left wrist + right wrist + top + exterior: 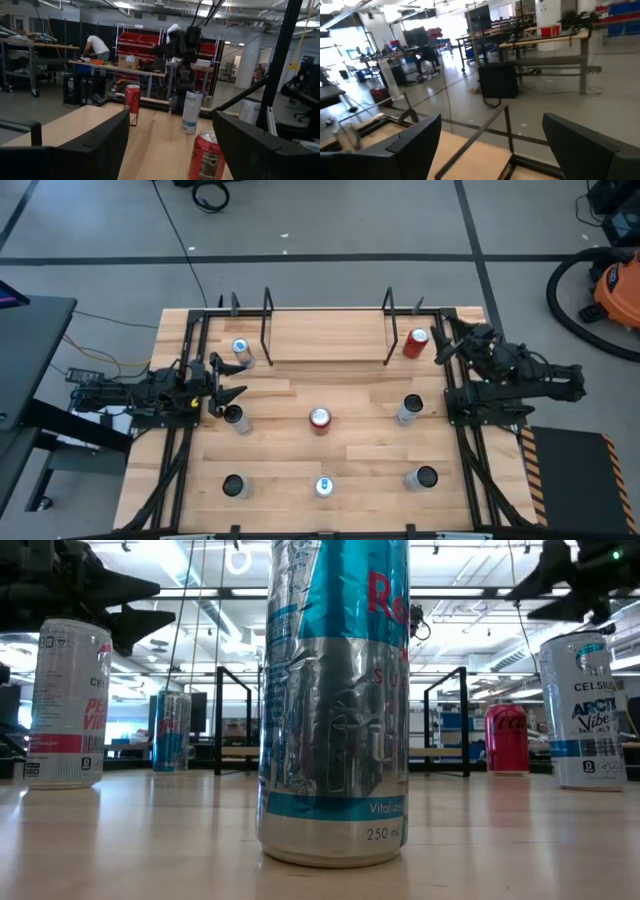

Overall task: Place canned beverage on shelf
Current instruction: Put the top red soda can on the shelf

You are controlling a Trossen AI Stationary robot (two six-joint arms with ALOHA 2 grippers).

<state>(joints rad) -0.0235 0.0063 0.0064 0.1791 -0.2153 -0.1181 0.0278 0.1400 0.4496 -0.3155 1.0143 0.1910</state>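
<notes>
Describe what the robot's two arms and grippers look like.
Both arms are dark, nearly black, built from chunky jointed segments on black frame mounts at the table's sides. The left gripper and right gripper each end in two flat, wedge-shaped black fingers. A bundle of cables trails off behind the left arm.

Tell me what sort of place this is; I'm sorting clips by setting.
Most likely a robotics lab or workshop. Workbenches and racks of red bins stand on a bare concrete floor, a shop vacuum sits by the wooden table, and a person works at a bench.
</notes>
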